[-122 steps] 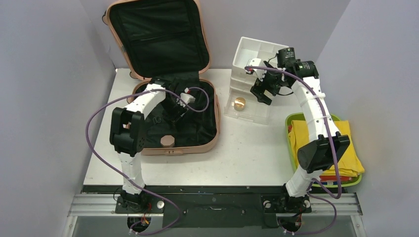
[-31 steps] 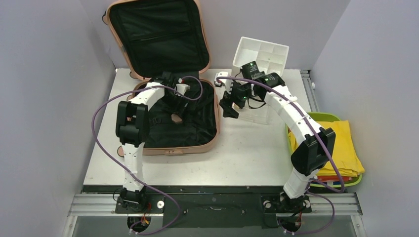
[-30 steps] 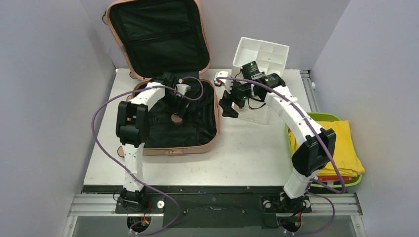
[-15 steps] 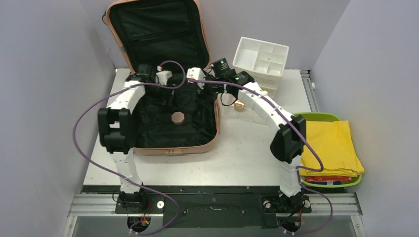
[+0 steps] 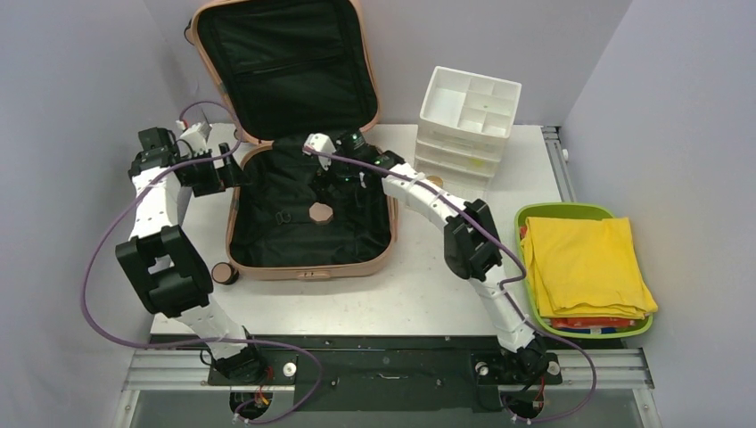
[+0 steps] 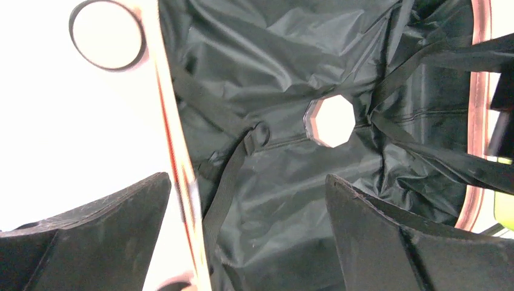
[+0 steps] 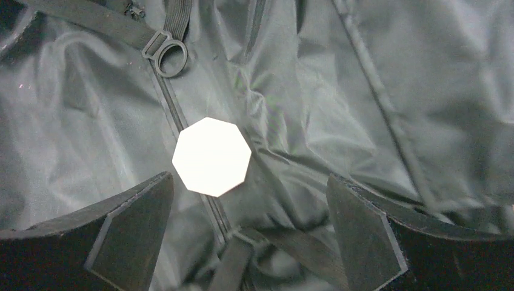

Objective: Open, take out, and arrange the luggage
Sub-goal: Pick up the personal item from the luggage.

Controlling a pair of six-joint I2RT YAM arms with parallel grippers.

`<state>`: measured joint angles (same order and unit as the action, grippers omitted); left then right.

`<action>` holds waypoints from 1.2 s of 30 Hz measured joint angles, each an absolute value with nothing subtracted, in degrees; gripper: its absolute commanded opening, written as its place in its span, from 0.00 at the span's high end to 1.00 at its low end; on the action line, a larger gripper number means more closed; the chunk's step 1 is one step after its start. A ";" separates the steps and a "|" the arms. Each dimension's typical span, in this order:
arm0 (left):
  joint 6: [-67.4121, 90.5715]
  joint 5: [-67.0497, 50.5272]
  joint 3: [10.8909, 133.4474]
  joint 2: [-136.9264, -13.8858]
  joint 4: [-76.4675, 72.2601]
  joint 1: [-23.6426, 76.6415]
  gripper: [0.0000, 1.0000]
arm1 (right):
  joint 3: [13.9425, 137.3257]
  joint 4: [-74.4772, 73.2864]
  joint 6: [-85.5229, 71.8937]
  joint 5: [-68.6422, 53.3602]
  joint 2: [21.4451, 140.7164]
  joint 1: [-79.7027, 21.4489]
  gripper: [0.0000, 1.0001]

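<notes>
Luggage [image 5: 308, 205] lies open on the surface [image 5: 428, 285], its salmon-pink lid propped upright at the back and its black-lined base flat, just right of your left end effector [image 5: 227, 172]. That end effector is spread wide with nothing between its fingers [image 6: 103, 224], and in its wrist view the pink left rim of the base runs through the gap between them, so it hangs over that edge without a grip on it. Nearer to you than the left end effector, a small round dark-rimmed disc [image 5: 223, 273] lies on the surface just beside the base's near left corner. Inside the base, loose black straps cross the lining, and a pale octagonal piece [image 5: 319, 212] lies flat near the middle. Your right end effector [image 7: 250, 179] is directly above that piece, also spread wide and empty; from its wrist view the octagon sits below the gap, closer to the left-hand finger, with no contact visible. A strap ring [image 7: 170, 57] lies on the lining just to the left of it. Farther right of this end effector, a white compartmented drawer organizer [image 5: 470, 111] stands at the back of the surface, and well to the right a lime-green tray [image 5: 535, 214] holds folded yellow cloth [image 5: 588, 267].
</notes>
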<state>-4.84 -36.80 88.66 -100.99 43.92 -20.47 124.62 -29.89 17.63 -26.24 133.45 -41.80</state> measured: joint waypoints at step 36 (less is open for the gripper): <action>-4.80 -41.65 78.46 -92.33 40.58 -25.63 0.04 | 129.01 -24.60 -6.94 -13.08 145.14 -46.26 0.06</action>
